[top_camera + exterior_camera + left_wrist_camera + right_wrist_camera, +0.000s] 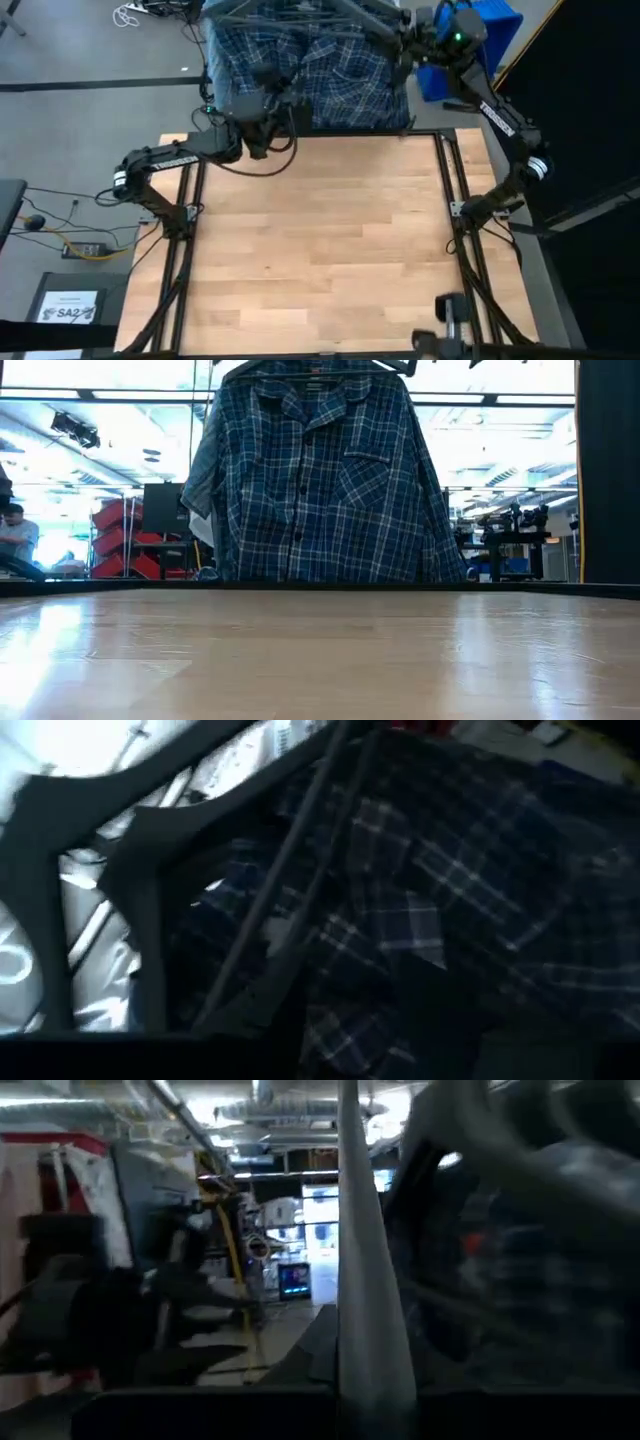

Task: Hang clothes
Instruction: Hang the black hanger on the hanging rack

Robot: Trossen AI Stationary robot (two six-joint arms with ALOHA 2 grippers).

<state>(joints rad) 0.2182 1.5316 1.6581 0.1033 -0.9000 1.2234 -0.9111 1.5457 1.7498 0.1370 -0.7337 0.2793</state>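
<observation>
The dark blue plaid shirt [320, 480] hangs buttoned from a dark hanger [310, 368] just beyond the table's far edge; in the high view it [310, 70] spans the far middle. My left gripper [258, 110] is against the shirt's left side, over the table's far left corner. My right gripper [398, 42] is high up by the shirt's right shoulder and the hanger's end. The left wrist view is filled with plaid cloth [430, 900] and dark hanger bars [290, 880]. The right wrist view shows a pale pole [365, 1280] and blurred plaid [540, 1260].
The wooden table top [320, 250] lies between black frame rails. A blue bin [480, 40] stands beyond the far right corner. A lighter garment [200, 480] hangs behind the plaid shirt's left side. A person [15, 535] is in the room at far left.
</observation>
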